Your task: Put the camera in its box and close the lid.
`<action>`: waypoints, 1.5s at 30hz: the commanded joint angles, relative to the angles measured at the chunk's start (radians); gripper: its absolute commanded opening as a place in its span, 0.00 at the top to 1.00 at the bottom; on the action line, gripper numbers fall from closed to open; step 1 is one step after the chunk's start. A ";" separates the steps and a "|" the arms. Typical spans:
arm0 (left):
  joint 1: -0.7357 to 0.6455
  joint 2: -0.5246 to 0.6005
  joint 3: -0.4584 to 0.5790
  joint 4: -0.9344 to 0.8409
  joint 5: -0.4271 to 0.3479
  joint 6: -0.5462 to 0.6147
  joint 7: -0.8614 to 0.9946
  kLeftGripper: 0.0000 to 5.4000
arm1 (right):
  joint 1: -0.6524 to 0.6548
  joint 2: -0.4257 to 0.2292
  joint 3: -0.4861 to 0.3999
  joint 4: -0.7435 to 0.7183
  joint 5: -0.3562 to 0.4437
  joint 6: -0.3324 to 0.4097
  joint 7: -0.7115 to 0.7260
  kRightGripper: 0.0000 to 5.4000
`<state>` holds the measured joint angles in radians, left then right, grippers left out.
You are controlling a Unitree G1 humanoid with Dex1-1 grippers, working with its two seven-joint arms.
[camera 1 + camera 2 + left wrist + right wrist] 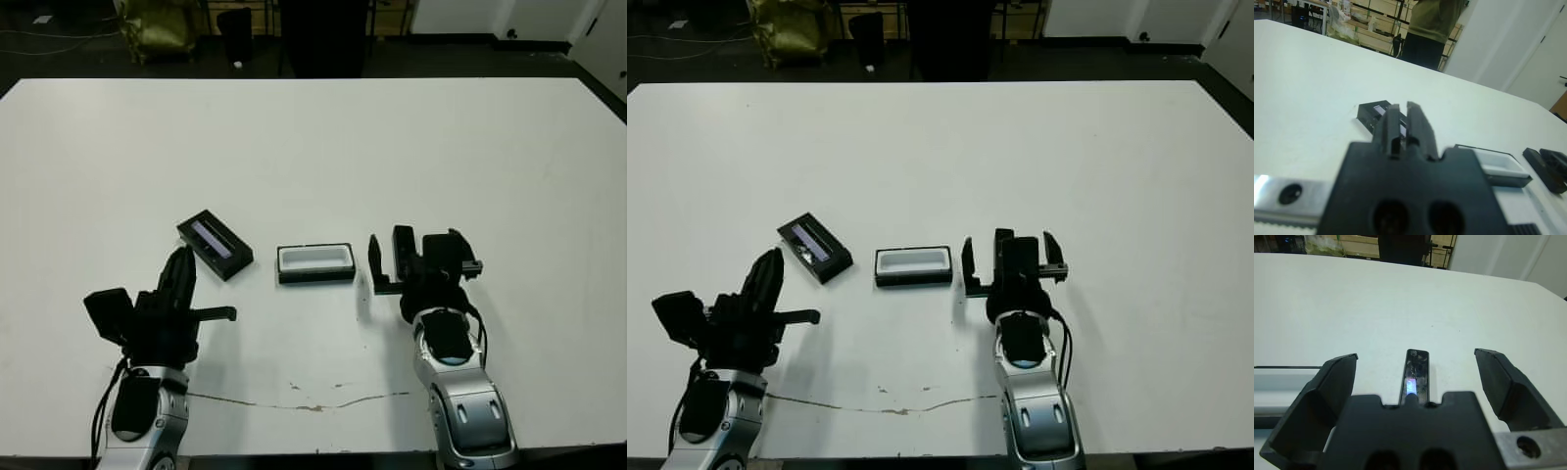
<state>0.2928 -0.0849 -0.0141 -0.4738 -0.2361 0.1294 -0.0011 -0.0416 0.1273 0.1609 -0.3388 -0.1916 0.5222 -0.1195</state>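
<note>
Camera [1416, 374] lies on the table [323, 147], straddled by the right gripper [1415, 377], whose jaws are spread wide on either side and touch nothing. It is a slim black bar with a glossy, smudged face and a small bluish window. Nothing of the task looks done yet: the box [315, 262], white-lined and empty, sits just to the left of that gripper, and the lid [215, 244], black with a pale stripe, lies apart further left. The left gripper [180, 277] rests near the lid, fingers pressed together, holding nothing. Grasping, placing and closing all remain.
</note>
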 commanded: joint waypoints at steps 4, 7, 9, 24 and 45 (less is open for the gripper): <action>0.016 0.008 0.004 0.011 -0.002 0.015 -0.004 1.00 | -0.011 0.005 -0.014 0.059 0.002 -0.028 -0.018 0.00; 0.017 0.010 0.004 0.009 0.003 0.020 -0.002 1.00 | -0.012 0.001 -0.016 0.079 0.005 -0.050 -0.017 0.00; 0.017 0.010 0.005 0.012 -0.001 0.015 -0.007 1.00 | -0.013 -0.001 -0.016 0.090 0.003 -0.057 -0.017 0.00; 0.025 0.007 -0.001 0.005 -0.005 0.022 -0.011 1.00 | -0.032 0.001 -0.025 0.174 -0.004 -0.039 -0.025 0.00; 0.019 0.010 0.005 0.001 -0.004 0.035 -0.020 1.00 | 0.002 0.089 -0.097 0.277 0.164 -0.119 -0.099 0.41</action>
<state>0.3038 -0.0810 -0.0125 -0.4814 -0.2386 0.1470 -0.0267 -0.0736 0.1423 0.0837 -0.1112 -0.0430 0.3756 -0.1981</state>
